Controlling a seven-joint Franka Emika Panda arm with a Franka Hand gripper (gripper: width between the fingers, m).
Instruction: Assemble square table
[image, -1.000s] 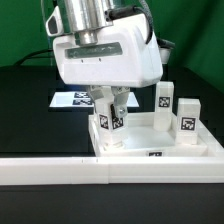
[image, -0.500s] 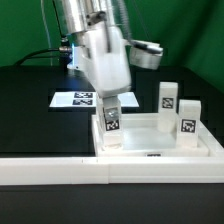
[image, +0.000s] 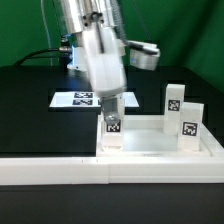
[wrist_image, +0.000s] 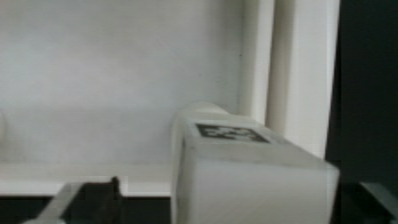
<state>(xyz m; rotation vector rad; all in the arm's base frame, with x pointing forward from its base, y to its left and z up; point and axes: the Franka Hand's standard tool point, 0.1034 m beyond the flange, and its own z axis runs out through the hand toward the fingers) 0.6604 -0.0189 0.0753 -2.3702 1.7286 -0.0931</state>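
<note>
The square tabletop slab (image: 165, 148) lies flat against the white barrier wall. One white tagged leg (image: 112, 130) stands upright at its near corner on the exterior view's left; it also shows in the wrist view (wrist_image: 249, 165). My gripper (image: 112, 110) hangs straight over this leg, with a finger on each side of it. In the wrist view my gripper (wrist_image: 233, 202) shows dark fingers (wrist_image: 89, 200) standing off the leg with gaps, so it looks open. Two more legs (image: 175, 101) (image: 189, 122) stand upright at the slab's right side.
The long white L-shaped barrier wall (image: 50, 170) runs along the front. The marker board (image: 80, 98) lies flat on the black table behind the slab. A green backdrop stands at the back.
My gripper has turned about its vertical axis over the leg, from broadside to narrow-on. The leg's tag now faces more to the front. The slab and the two other legs shifted slightly right.
</note>
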